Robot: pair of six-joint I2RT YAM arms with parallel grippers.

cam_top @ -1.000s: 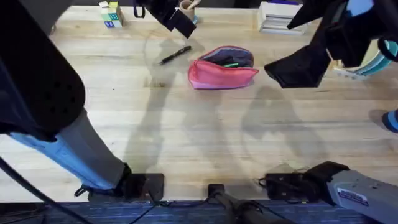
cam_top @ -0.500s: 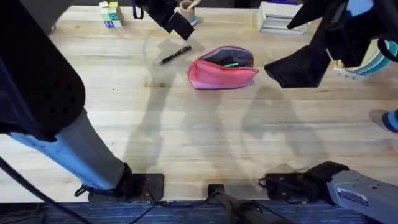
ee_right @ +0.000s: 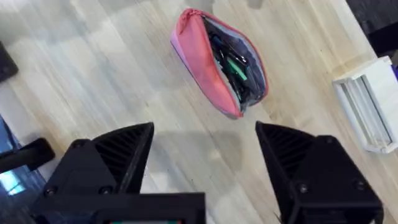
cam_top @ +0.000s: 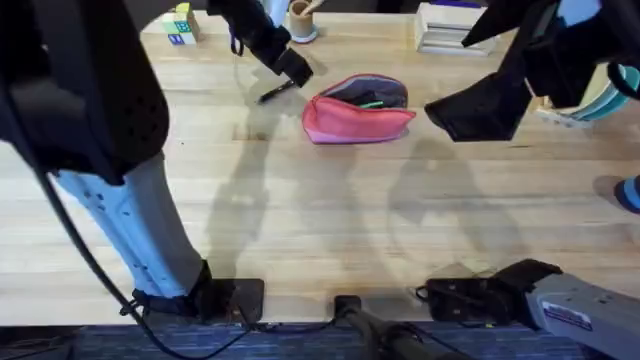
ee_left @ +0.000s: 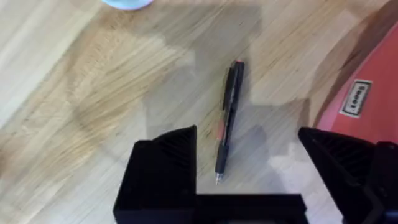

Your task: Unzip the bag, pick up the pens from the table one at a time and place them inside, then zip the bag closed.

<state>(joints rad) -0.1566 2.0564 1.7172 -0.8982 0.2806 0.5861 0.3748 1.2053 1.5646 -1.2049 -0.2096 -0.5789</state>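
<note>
The pink bag [cam_top: 352, 118] lies at the far middle of the table [cam_top: 320, 220], its zipper open and pens inside, one with green on it [cam_top: 372, 103]. A black pen [cam_top: 272, 93] lies on the wood just left of the bag. My left gripper [cam_top: 293, 67] hovers over that pen's far end. In the left wrist view the pen [ee_left: 227, 118] lies between the open fingers of my left gripper [ee_left: 249, 171], with the bag's pink side [ee_left: 373, 93] close by. My right gripper [cam_top: 475, 110] hangs open to the right of the bag. In the right wrist view the open bag [ee_right: 217, 62] sits beyond my right gripper [ee_right: 205, 155].
Coloured blocks [cam_top: 178, 22], a cup [cam_top: 300, 18] and a stack of books [cam_top: 450, 25] line the far edge. A white slatted rack [ee_right: 367, 106] stands right of the bag. The near half of the table is bare wood.
My left arm has swung in and dropped toward the black pen, and its gripper now covers the pen's far end. The right arm and the bag have not moved.
</note>
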